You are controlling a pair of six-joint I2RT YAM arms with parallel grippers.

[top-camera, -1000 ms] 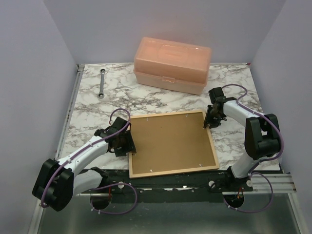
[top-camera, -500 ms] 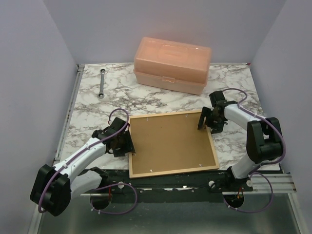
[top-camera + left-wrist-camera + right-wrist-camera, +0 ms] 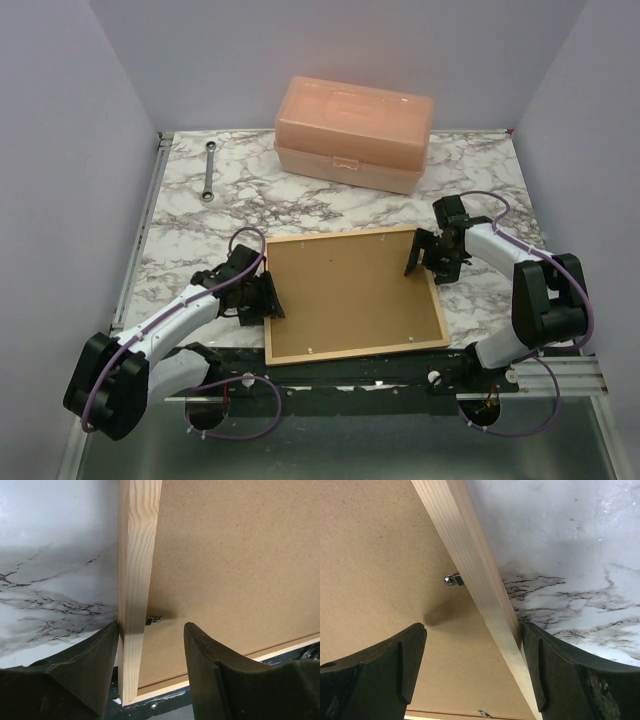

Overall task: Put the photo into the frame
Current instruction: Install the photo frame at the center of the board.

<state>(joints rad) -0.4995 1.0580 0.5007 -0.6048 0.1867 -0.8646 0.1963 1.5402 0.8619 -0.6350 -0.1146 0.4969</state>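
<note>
Plainly, how much of the job is done cannot be read off directly, because the photo shows in none of the views. The frame (image 3: 135,580) lies face down on the marble table (image 3: 200,230), near the arms' bases, with the brown backing panel (image 3: 345,295) seated inside its moulding and covering the whole opening. Whether the print lies under that panel cannot be told.

The left gripper (image 3: 150,627) sits low at the frame's left rail near the near corner. Its fingers are spread and straddle the rail: one touches the outer edge, the other stands apart over the panel, so nothing is pinched. The right gripper (image 3: 472,630) straddles the right rail towards the far corner, fingers wide apart and gripping nothing, its outer finger just beside the wood.

A small metal tab (image 3: 154,619) projects from the left rail over the panel, and another tab (image 3: 453,580) does so from the right rail. Judging by this, the panel looks fastened or close to it. If the print is inside, only a check of the tabs and turning the frame over would remain; if not, the tabs and panel must come off first and nearly all the work is left
</note>
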